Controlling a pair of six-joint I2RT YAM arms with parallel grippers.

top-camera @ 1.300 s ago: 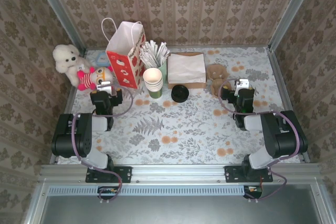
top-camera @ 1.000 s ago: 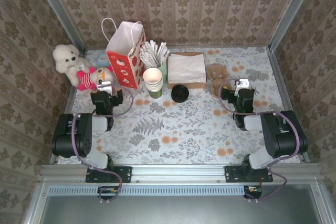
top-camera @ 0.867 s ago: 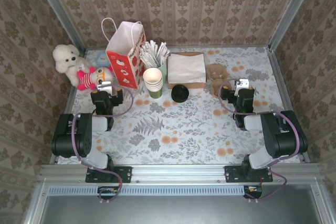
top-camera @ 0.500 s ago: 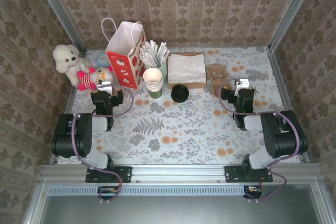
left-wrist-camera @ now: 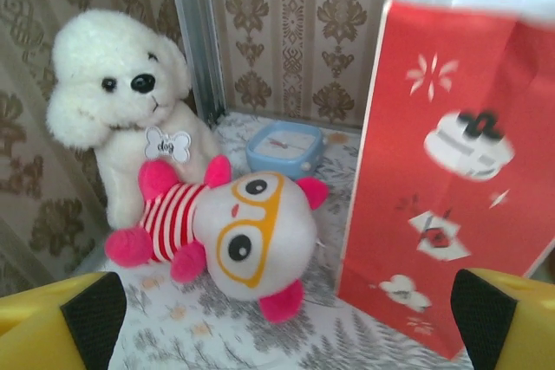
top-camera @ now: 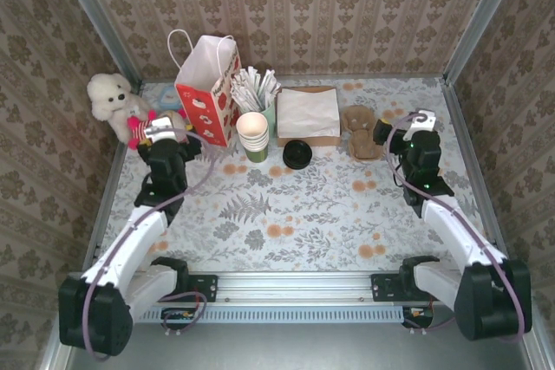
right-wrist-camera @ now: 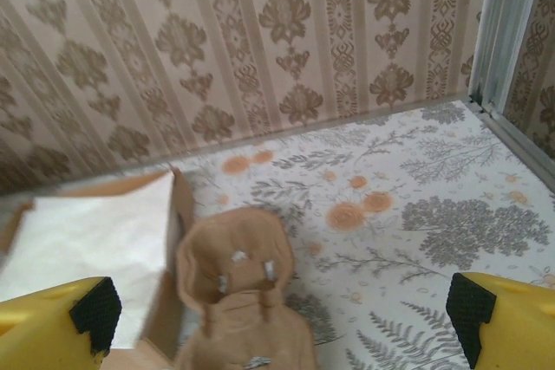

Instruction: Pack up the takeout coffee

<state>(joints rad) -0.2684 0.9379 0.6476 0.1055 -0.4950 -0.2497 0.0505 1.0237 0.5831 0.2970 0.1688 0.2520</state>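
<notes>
Top view: the takeout coffee [top-camera: 297,155] stands at four o'clock of the cup stack [top-camera: 253,134], six o'clock of the napkin box [top-camera: 308,114]. Left wrist: left gripper [left-wrist-camera: 288,308] spread wide, empty, facing a striped doll [left-wrist-camera: 251,244]. Right wrist: right gripper [right-wrist-camera: 284,316] gaping too, brown cup carrier at six

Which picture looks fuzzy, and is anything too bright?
Left wrist view: the red paper bag sits close and looks a bit soft, its top edge washed out to white, while the white plush dog is sharper. Right wrist view: the white napkins glare bright, and the brown cup carrier near the bottom edge is slightly blurry. Top external view: even light, faint shadows, mostly sharp.
</notes>
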